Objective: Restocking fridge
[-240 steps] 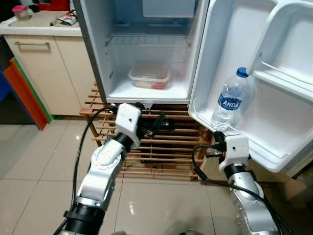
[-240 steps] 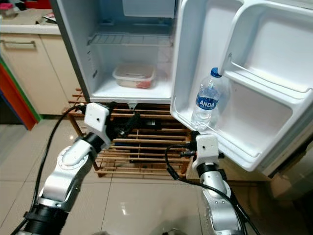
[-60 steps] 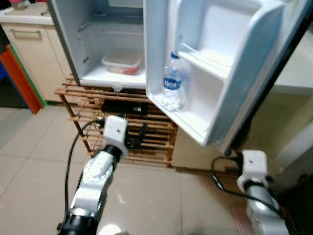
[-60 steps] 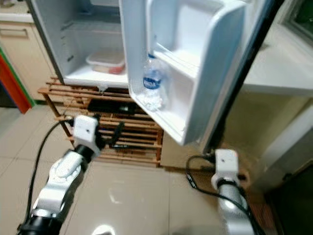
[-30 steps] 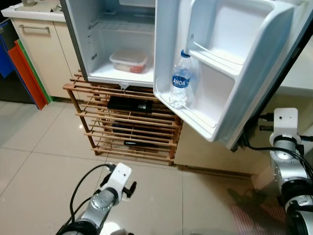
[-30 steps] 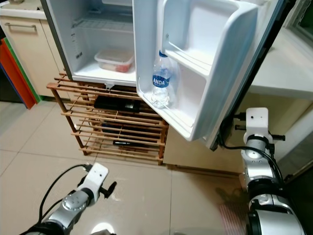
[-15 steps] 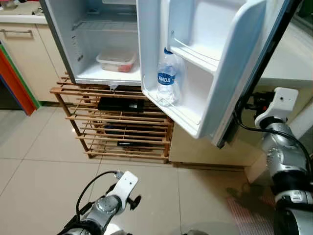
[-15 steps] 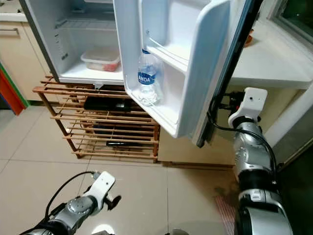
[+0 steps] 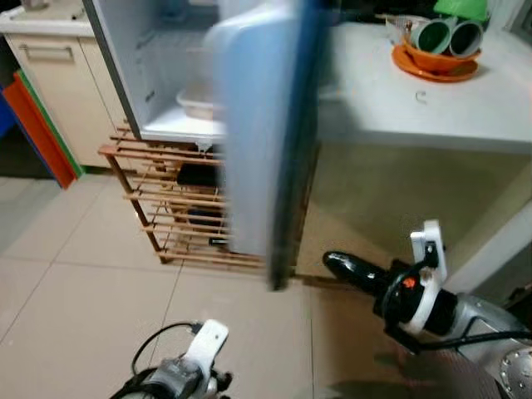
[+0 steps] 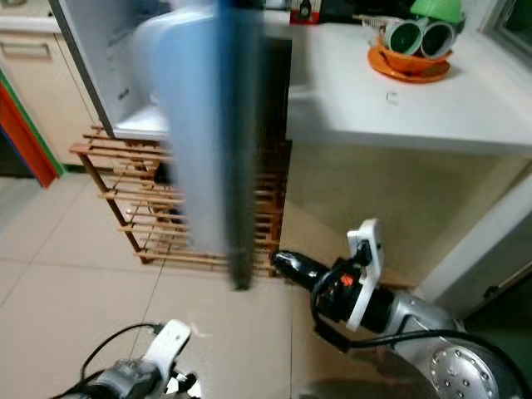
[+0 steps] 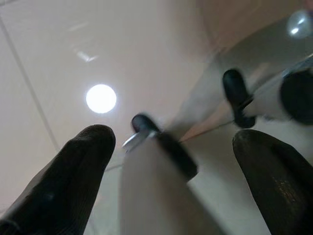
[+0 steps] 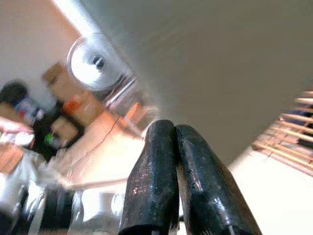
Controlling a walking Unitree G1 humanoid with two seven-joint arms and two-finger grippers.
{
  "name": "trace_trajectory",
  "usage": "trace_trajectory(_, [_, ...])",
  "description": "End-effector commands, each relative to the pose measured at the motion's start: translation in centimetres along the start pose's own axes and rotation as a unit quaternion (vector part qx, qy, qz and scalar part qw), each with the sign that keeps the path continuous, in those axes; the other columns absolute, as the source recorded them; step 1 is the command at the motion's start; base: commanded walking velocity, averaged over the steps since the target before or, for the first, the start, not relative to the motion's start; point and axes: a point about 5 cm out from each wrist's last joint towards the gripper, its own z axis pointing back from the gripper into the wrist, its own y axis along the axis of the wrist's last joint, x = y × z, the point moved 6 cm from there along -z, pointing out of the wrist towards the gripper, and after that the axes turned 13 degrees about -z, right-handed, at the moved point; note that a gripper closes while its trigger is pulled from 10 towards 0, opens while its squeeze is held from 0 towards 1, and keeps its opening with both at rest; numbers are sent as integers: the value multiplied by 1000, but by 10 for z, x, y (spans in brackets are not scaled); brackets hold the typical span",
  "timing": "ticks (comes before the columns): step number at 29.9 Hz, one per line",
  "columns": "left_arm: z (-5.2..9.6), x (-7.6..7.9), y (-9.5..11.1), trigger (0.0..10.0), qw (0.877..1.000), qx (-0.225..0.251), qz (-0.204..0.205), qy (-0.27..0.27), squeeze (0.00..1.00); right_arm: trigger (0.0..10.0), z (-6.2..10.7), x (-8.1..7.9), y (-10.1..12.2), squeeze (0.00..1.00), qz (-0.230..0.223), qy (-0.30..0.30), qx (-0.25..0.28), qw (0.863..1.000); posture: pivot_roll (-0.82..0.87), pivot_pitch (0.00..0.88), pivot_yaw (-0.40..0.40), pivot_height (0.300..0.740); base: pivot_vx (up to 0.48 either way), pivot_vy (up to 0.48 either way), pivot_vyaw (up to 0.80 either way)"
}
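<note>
The fridge stood far left on a wooden rack, its door blurred, edge-on and upright, about half shut across the opening. The right gripper, fingers pressed together and empty, lay low just right of the door's lower edge, so it was the nearer arm; the door lay to its left. The desk bounded the right. The left gripper hung idle over open floor, fingers apart.
</note>
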Motion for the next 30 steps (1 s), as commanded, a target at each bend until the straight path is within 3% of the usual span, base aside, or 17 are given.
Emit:
trace_trajectory(1, [-1,1,18,10000,1000,25,-12,-2,0,10000,8,16,18,0,-4,-38,32,999,-138,0,22,711,0,0,0])
trace_trajectory(4, [0,5,51,10000,995,78,-54,2,0,10000,12,42,28,0,11,-108,56,992,-129,0,18,711,0,0,0])
trace_trajectory(5, [1,6,64,10000,992,99,-72,6,0,10000,14,59,33,0,27,-158,73,984,-129,0,18,711,0,0,0])
trace_trajectory(6, [2,8,80,10000,988,126,-88,11,0,10000,19,82,42,0,65,-232,92,966,-121,0,14,711,0,0,0])
trace_trajectory(7, [5,9,97,10000,983,154,-100,20,0,10000,27,105,48,0,114,-316,95,937,-119,0,12,711,0,0,0])
trace_trajectory(8, [11,0,111,10000,975,193,-105,37,0,10000,36,121,59,0,124,-370,123,912,-115,0,8,711,0,0,0])
trace_trajectory(11, [37,-40,136,10000,947,289,-94,99,0,10000,45,129,78,0,140,-417,181,879,-104,0,6,711,0,0,0])
trace_trajectory(12, [52,-55,153,10000,931,331,-77,131,0,10000,45,130,80,0,159,-431,187,868,-91,0,-2,711,0,0,0])
trace_trajectory(13, [52,-55,153,10000,931,331,-77,131,0,10000,45,130,80,0,159,-431,187,868,-91,0,-2,711,0,0,0])
trace_trajectory(16, [101,-96,195,10000,876,436,9,207,0,10000,42,135,76,0,206,-472,191,836,-73,0,-12,711,0,0,0])
trace_trajectory(18, [135,-109,213,10000,840,487,4,239,0,10000,40,140,64,0,223,-488,188,822,-48,0,-21,711,0,0,0])
trace_trajectory(20, [159,-115,223,10000,816,518,-6,256,0,10000,38,143,54,0,238,-500,182,813,-39,0,-20,711,0,0,0])
trace_trajectory(21, [164,-116,225,10000,812,525,-5,256,0,10000,38,144,51,0,244,-503,181,809,-39,0,-20,711,0,0,0])
trace_trajectory(23, [164,-100,228,10000,819,547,11,175,0,10000,41,149,44,0,266,-522,175,791,-26,0,-19,711,0,0,0])
trace_trajectory(24, [164,-100,228,10000,819,547,11,175,0,10000,41,149,44,0,266,-522,175,791,-26,0,-19,711,0,0,0])
trace_trajectory(27, [162,-104,214,10000,830,517,8,208,0,10000,43,150,37,0,285,-537,186,772,-18,0,-8,711,0,0,0])
trace_trajectory(30, [164,-106,207,10000,833,509,15,216,0,10000,48,149,37,0,308,-550,196,751,-13,0,-6,711,0,0,0])
